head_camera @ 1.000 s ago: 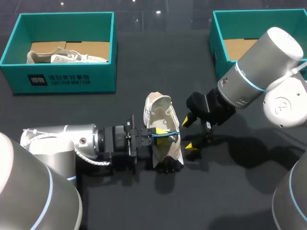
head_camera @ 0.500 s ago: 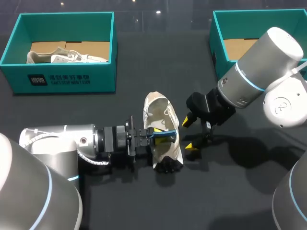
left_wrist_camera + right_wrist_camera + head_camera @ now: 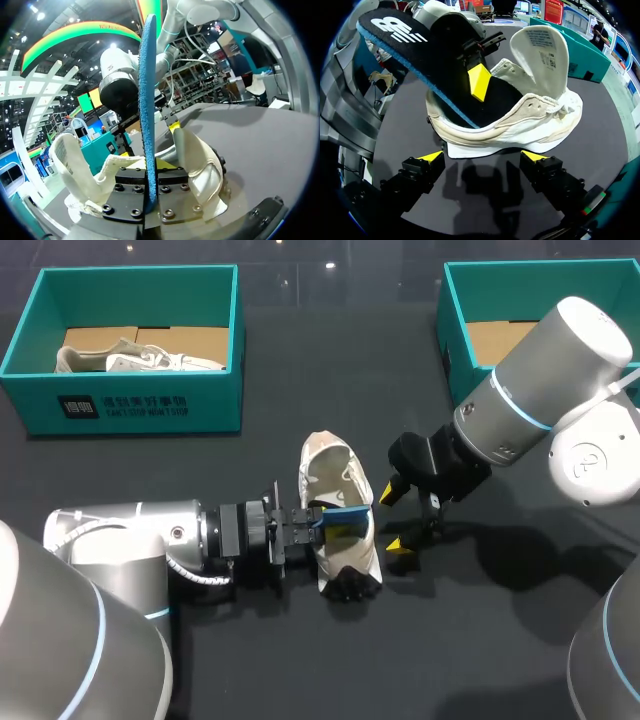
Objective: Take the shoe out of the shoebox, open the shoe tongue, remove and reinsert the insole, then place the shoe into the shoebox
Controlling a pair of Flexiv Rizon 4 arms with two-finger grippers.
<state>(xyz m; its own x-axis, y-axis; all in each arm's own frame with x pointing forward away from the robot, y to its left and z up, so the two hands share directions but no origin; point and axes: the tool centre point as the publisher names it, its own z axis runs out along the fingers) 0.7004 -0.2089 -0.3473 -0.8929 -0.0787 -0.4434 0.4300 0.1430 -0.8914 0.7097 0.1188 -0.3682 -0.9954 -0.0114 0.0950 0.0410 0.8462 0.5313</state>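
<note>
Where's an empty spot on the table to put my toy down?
Bare table lies between the left box and the right box, behind the shoe. Crowded around the shoe: left gripper holding the insole, right gripper beside it.

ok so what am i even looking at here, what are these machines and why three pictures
Two robot arms work at a dark table. The wide picture comes from a camera above and behind them; each round one comes from a camera on an arm's wrist. A white shoe sits in the middle, tongue pulled open. The left hand pinches the insole, which is partly lifted out of the shoe. The right hand is open beside the shoe, holding nothing. Behind are two teal boxes; the left box holds a second shoe.
</note>
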